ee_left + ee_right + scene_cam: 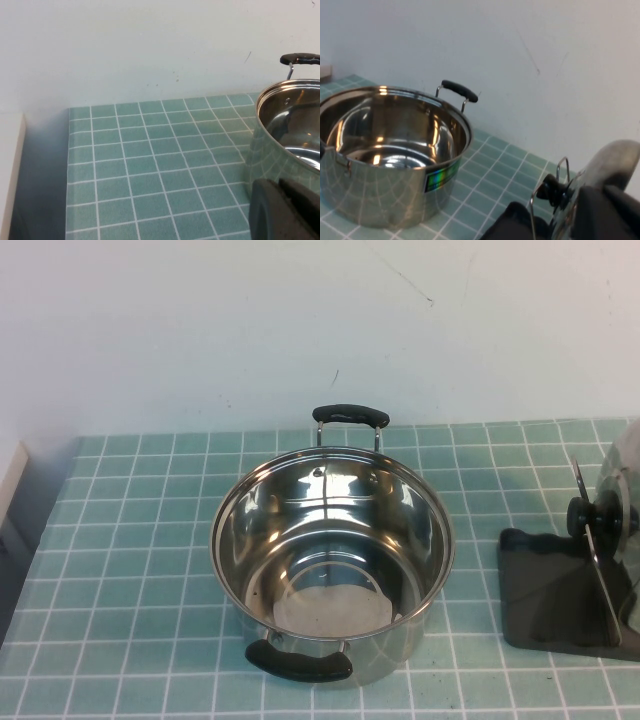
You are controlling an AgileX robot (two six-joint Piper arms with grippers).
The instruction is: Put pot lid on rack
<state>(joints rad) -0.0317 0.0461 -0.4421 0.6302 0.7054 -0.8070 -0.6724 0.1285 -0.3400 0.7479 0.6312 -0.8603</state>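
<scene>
On the tiled table, high view: one pot (pixel 331 565) stands open in the middle, two black handles, one toward the wall and one toward the robot
Pot lid, high view: one pot lid (pixel 622 515) stands on edge at the right border of the view, its black knob (pixel 581 517) pointing left toward the pot
Rack, high view: one rack (pixel 548 590) lies right of the pot, well apart from it; the lid rests upright in its thin wire prongs (pixel 597 550)
Arms, high view: neither arm nor gripper shows here
Left wrist view: one pot (pixel 290 135) with its far handle; a dark blurred part of the left gripper (pixel 282 212) sits low beside the pot wall, well apart from the lid; whether its fingers are parted or closed cannot be told
Right wrist view: one pot (pixel 390 150), one pot lid (pixel 605 167) on edge with its knob (pixel 550 190) facing the pot, wire prongs (pixel 562 167) around it
Right gripper, right wrist view: right gripper (pixel 607 212) shows as a dark blur just beside the lid's rim; contact and finger state cannot be told
</scene>
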